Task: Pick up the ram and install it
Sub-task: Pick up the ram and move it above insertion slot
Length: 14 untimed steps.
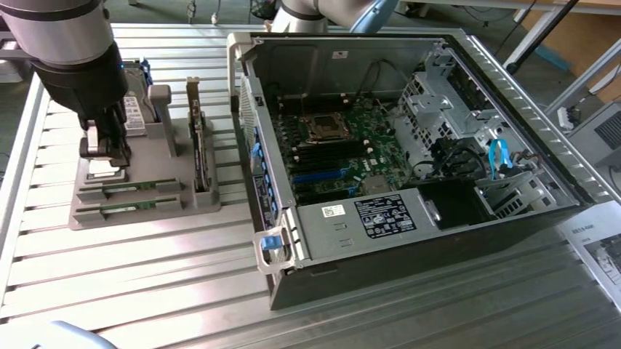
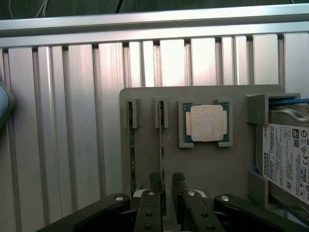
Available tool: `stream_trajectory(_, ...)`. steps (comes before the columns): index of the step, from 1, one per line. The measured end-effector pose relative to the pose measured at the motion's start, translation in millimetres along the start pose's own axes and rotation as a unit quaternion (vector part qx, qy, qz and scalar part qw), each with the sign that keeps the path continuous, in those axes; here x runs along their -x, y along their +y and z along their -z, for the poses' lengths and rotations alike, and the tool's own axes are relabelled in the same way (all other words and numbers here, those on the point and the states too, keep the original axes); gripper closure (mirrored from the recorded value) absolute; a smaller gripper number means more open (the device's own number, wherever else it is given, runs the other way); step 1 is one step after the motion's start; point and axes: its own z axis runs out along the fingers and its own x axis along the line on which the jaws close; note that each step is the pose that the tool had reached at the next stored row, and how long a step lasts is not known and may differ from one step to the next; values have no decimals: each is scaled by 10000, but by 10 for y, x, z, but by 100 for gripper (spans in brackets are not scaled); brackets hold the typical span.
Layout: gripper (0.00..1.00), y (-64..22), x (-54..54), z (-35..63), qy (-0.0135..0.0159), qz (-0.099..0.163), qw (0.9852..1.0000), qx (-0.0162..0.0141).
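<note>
TOSHIBA, printed sideways on the white label [image 2: 287,162] of the hard drive, just beside the end effector [image 2: 167,184]. The rest of that label is small print and certification marks, unreadable. Power supply label [image 1: 386,215], well apart from the end effector: white print, unreadable.

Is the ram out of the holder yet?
No. The ram sits in its slot on the gray holder, with the open gripper over one end of it.
</note>
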Motion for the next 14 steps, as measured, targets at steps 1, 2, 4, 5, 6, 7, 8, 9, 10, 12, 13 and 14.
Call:
stream_trajectory(1,76,0,0,-11,0,0,10000,0)
stream_trajectory(2,76,0,0,-23,0,0,10000,0)
stream_trajectory(4,76,-1,1,-46,0,0,10000,0)
stream_trajectory(5,76,-1,1,-57,0,0,10000,0)
stream_trajectory(6,76,-1,1,-66,0,0,10000,0)
stream_trajectory(7,76,-1,1,-68,1,0,10000,1)
stream_trajectory(8,76,-1,1,-68,1,0,10000,1)
stream_trajectory(9,76,0,1,-68,1,0,10000,1)
stream_trajectory(10,76,-1,1,-68,1,0,10000,1)
stream_trajectory(12,76,-1,1,-69,0,0,10000,0)
stream_trajectory(13,76,-1,1,-69,0,0,10000,0)
stream_trajectory(14,76,0,1,-69,0,0,10000,0)
